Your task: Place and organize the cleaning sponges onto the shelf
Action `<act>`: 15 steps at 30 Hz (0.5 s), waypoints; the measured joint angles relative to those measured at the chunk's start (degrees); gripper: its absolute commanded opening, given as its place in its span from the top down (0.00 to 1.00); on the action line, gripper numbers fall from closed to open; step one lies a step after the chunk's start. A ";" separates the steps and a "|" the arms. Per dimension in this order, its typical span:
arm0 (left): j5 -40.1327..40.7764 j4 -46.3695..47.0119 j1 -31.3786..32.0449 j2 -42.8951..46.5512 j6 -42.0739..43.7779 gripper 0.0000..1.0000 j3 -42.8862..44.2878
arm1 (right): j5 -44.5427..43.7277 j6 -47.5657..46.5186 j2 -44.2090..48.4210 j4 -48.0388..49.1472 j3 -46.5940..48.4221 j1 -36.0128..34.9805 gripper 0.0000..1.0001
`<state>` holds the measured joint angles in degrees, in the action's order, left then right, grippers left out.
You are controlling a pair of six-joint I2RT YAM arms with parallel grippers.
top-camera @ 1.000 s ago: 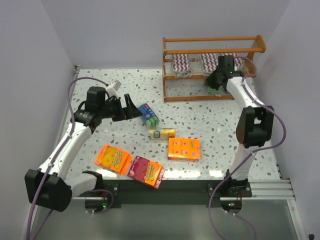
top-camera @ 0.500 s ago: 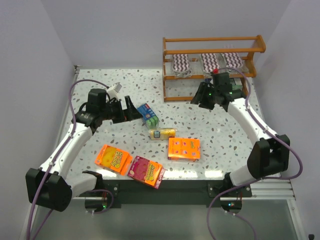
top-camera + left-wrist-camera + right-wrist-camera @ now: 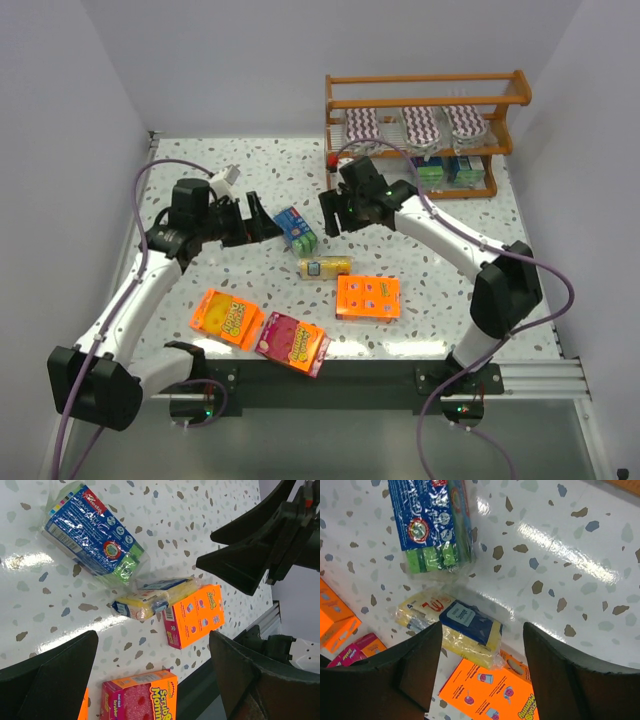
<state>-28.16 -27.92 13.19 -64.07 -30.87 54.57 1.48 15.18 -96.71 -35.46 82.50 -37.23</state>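
Observation:
The shelf (image 3: pixel 425 90) stands at the far right; three zigzag oval pads (image 3: pixel 420 122) lie on its middle tier and two blue-and-green packs (image 3: pixel 448 169) on the bottom tier. On the table lie a blue-and-green pack (image 3: pixel 297 229) (image 3: pixel 432 522) (image 3: pixel 95 537) and a yellow block with a blue label (image 3: pixel 325 267) (image 3: pixel 452 627) (image 3: pixel 152 597). My right gripper (image 3: pixel 330 212) (image 3: pixel 482 627) hangs open and empty above the yellow block, just right of the blue-and-green pack. To the left of that pack, my left gripper (image 3: pixel 258 218) (image 3: pixel 154 635) is open and empty.
An orange box (image 3: pixel 368 297) (image 3: pixel 495 692) lies just in front of the yellow block. Another orange box (image 3: pixel 227 317) and a pink box (image 3: pixel 293 342) (image 3: pixel 142 697) sit near the front edge. White walls close in the table on the left, back and right.
My right arm has swung from the shelf's bottom tier leftward to the table's middle, opening its gripper and leaving a blue-and-green pack on that tier. The left arm has barely moved.

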 measured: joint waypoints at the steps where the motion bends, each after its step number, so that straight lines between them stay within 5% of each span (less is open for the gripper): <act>1: 0.13 0.00 0.00 0.52 0.00 0.01 -0.04 | -0.59 -0.76 -0.02 -0.70 -0.02 -0.68 0.31; 15: 0.17 0.13 -0.04 0.70 0.02 0.01 -1.07 | -6.88 -12.55 7.37 -4.22 -12.63 -8.68 0.31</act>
<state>-27.99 -27.79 13.15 -63.37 -30.85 53.49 -5.41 2.63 -89.34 -39.68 69.87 -45.91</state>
